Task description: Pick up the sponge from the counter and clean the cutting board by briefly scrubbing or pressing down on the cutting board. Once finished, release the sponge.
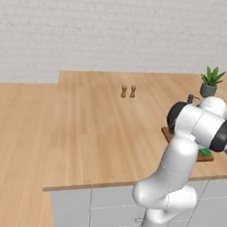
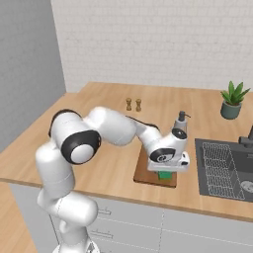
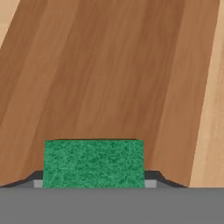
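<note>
The light tan wood-plank surface (image 2: 99, 163) carries everything here, running along the white brick wall above grey cabinet fronts, with a dark sink basin (image 2: 225, 168) let into it on the robot's right. The white arm reaches forward and bends down over the near edge, which puts its hand directly above the work.

The flat rectangular reddish-brown wooden cutting board (image 2: 148, 173) lies on the surface close to the front edge, just beside the sink. That position keeps it well within the arm's reach, and the hand view looks straight along its darker grain (image 3: 109, 78), with the paler surface showing at either side.

The gripper (image 2: 165, 174) points down at the near part of the board. Its two dark tips stand on either flank of the small green rectangular sponge (image 3: 93, 162), closed in against its sides, so the sponge is gripped and not lying loose. Holding it by the sides leaves the underside free to meet the wood. In the right base view the sponge (image 2: 165, 174) sits low over the board; it appears to be pressed on or just above it, though contact itself is hard to confirm from this angle. The left base view shows a green corner (image 1: 205, 152) at the board's edge (image 1: 168, 135) behind the arm.

By my reading the cleaning step is in hand and the release remains to be done.

Further back, a small potted green plant (image 2: 233, 100) and two little wooden shakers (image 2: 133, 104) stand well apart from the work, out of the arm's way.
</note>
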Robot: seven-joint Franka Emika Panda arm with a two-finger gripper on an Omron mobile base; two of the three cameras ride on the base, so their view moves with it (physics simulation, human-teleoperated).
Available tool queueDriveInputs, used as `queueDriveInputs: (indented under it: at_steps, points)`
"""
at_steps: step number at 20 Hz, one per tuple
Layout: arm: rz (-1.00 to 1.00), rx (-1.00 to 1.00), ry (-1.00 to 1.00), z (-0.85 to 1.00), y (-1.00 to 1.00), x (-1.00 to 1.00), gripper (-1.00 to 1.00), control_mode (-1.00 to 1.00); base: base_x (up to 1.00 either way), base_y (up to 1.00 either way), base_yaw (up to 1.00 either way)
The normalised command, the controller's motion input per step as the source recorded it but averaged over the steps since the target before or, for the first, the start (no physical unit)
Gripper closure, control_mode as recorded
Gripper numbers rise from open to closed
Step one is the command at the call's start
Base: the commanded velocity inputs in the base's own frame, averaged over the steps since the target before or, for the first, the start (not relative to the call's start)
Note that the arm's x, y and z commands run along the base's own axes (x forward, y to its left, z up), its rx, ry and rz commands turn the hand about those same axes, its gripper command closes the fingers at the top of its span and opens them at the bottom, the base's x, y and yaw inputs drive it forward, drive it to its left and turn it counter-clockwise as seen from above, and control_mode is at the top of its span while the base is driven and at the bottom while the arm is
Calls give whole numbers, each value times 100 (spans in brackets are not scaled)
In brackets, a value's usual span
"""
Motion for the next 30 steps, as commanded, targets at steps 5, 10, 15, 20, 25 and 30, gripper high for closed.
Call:
queueDriveInputs:
  at_steps: [5,10,15,20,25,30]
  points:
    - [22,-15,-1,21,100,0,100,-100,0,0,0]
    - [22,-9,0,15,100,0,100,-100,0,0,0]
    - [11,3,0,16,97,17,100,-100,0,0,0]
    - [0,7,-5,18,78,23,100,-100,0,0,0]
    - [0,8,-5,17,68,24,-100,-100,0,0,0]
    - [0,3,-2,0,35,17,-100,-100,0,0,0]
